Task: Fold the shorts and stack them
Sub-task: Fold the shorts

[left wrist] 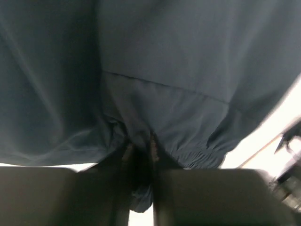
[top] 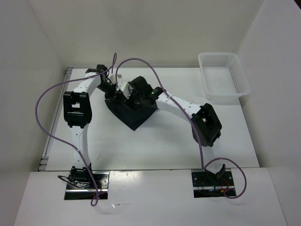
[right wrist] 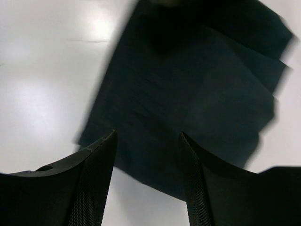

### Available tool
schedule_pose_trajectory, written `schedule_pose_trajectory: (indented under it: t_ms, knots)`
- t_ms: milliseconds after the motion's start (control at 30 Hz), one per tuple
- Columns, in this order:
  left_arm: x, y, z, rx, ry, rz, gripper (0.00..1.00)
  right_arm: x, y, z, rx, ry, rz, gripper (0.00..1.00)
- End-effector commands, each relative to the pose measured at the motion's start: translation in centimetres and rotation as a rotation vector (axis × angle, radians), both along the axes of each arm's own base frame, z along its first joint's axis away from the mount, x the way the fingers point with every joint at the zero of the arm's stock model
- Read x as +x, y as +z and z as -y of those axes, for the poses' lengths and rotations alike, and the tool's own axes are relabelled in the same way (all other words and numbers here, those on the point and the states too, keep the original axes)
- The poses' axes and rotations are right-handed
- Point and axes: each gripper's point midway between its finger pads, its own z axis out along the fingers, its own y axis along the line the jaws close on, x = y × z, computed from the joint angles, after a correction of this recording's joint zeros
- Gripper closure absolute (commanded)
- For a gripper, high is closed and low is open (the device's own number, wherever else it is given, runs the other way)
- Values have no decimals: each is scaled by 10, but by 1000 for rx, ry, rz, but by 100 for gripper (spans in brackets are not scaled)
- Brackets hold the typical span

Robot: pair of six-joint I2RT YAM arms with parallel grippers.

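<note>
At mid-table, left end effector [left wrist: 139,151] pinches the shorts [top: 134,115], right end effector [right wrist: 146,141] spread; basket [top: 227,97] well apart.

shorts [top: 134,115] on table [top: 164,143] centre, toward far side. basket [top: 223,75] at far right corner, well apart. left claw [left wrist: 139,153] on shorts' edge; right claw [right wrist: 147,141] over shorts.

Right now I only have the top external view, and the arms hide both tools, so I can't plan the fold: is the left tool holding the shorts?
Observer: Yes. In the left wrist view, the left tool is shut on a bunched fold of the shorts.
Operator: And the right one?
Observer: In the right wrist view, the right tool is open over the dark cloth, gripping nothing.
</note>
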Motion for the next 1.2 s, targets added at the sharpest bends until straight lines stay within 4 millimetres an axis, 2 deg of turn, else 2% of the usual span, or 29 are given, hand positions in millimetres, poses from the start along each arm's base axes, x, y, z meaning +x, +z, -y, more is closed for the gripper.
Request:
schedule_pose_trajectory:
  t_ms: [0,33,67,100,167,200,300,333,367,433,467,533,567,667,700,800,867,900,967,1000,1133,1167]
  knots:
    - [7,-10,-22,99,29,36,87,68,27,46,67,-283,97,40]
    - [5,-10,-24,108,30,33,91,77,18,51,80,-322,76,40]
    - [10,1,-25,117,35,75,91,88,18,59,84,-362,73,38]
    - [11,2,-27,125,38,89,91,100,12,72,89,-406,63,38]
    - [10,6,-29,137,41,97,91,113,3,79,108,-449,24,35]
    - [10,11,-29,136,42,109,89,121,-4,90,104,-481,11,35]
    - [1,9,-30,146,42,91,83,116,-23,91,111,-465,-65,32]
    - [-1,6,-30,146,42,82,81,111,-39,97,98,-465,-115,31]
    - [-3,8,-30,146,42,82,75,110,-45,102,97,-475,-136,30]
    - [-6,4,-31,147,41,70,74,97,-60,107,82,-455,-198,29]
    - [-6,4,-31,147,41,70,74,88,-64,99,98,-409,-245,29]
    - [-6,4,-31,147,41,70,73,71,-75,97,92,-361,-307,29]
    - [-9,-3,-32,158,41,52,73,67,-75,96,96,-348,-325,30]
    - [-10,-6,-32,159,41,43,73,61,-90,102,71,-371,-344,32]
    - [-10,-6,-32,159,41,43,73,55,-99,108,48,-382,-358,35]
    - [-10,-10,-32,159,40,34,73,41,-109,120,20,-406,-379,47]
    - [-8,-7,-30,145,38,42,71,27,-112,122,19,-391,-408,51]
    - [-4,-8,-30,145,39,51,71,15,-113,127,13,-385,-428,57]
    - [-3,-8,-22,121,25,51,70,2,-111,131,19,-383,-451,62]
    - [0,-5,-22,120,26,63,68,-11,-106,134,33,-376,-474,66]
    - [3,-4,-5,117,-12,84,61,-51,-84,134,87,-326,-549,66]
    - [2,-4,1,117,-25,85,58,-59,-85,138,85,-337,-563,65]
